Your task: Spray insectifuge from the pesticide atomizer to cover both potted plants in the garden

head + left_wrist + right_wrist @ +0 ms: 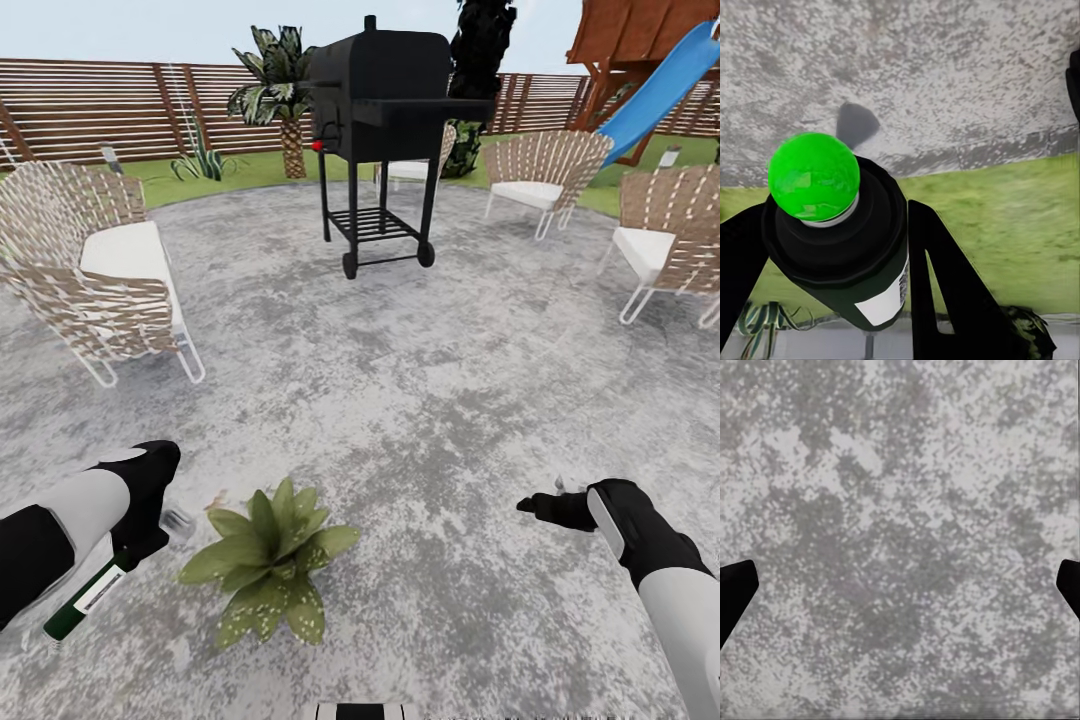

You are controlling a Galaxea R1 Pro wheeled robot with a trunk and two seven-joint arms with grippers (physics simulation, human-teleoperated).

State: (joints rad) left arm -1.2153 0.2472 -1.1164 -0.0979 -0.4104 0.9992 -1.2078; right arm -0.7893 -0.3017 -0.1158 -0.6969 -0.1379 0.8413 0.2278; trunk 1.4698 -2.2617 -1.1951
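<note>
Left gripper (832, 247) clenched on pesticide atomizer (840, 247), its top showing green; potted plant (268, 560) just beside it on patio (420, 400); right gripper (535, 505) released, empty.

Setting: garden of a home.
Ground: grey mottled patio (420, 400), edged by grass (230, 170).
Boundary: brown slatted fence (100, 105).
Furnishings: black grill (380, 100), woven chairs (95, 270), blue slide (660, 85).
</note>
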